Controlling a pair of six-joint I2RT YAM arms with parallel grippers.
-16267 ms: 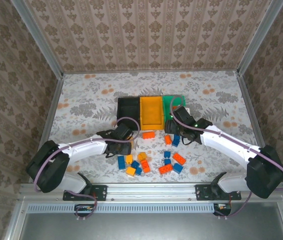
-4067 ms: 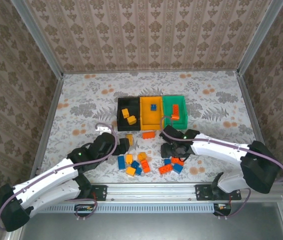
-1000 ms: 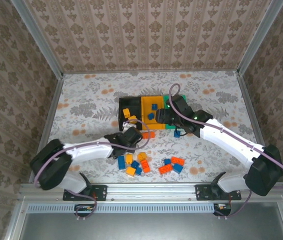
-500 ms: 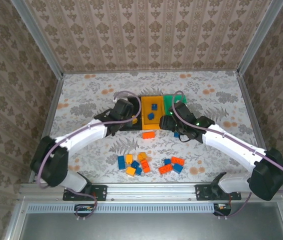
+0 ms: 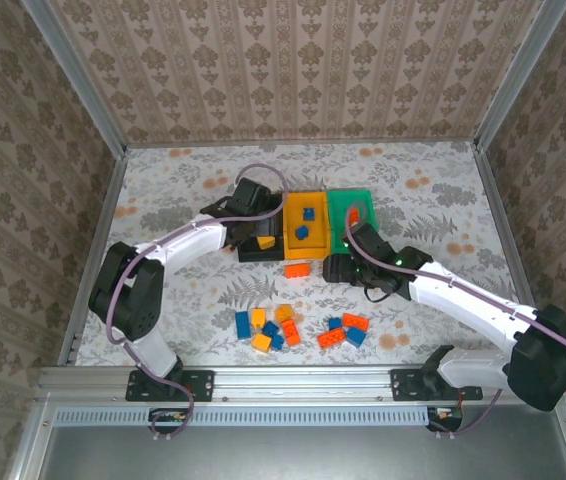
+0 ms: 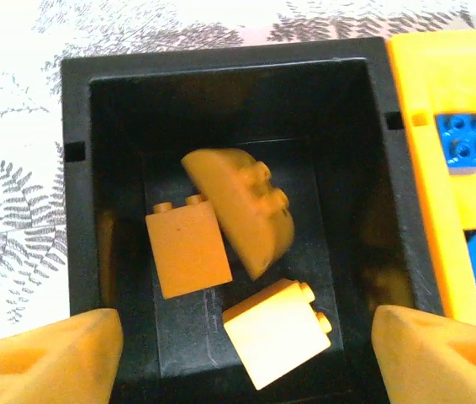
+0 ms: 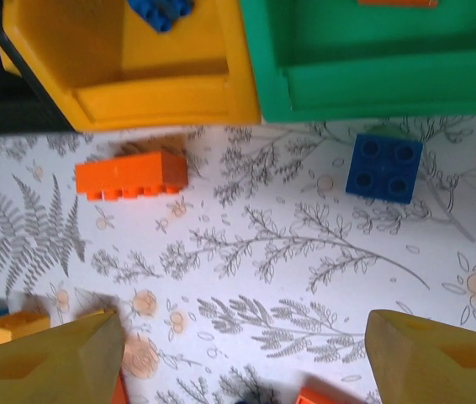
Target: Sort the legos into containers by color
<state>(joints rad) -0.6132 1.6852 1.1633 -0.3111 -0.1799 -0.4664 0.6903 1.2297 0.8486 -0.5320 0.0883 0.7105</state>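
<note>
Floral tabletop (image 5: 173,190) open beyond bins (image 5: 304,194)

The containers (image 5: 325,215) stand in a row. Three legos (image 6: 189,251) lie in the left one, two in the middle; loose legos (image 5: 243,324) cluster at six o'clock.

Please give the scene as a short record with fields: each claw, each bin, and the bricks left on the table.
left claw: open, above the black rectangular plastic bin
black bin: three yellow-orange studded plastic bricks
yellow-orange plastic bin: two blue studded bricks
green plastic bin: at least one red-orange brick
right claw: open, over the patterned table before the bins
near the bins: one loose blue brick, one long red-orange brick
near the arms: other mixed bricks
</note>
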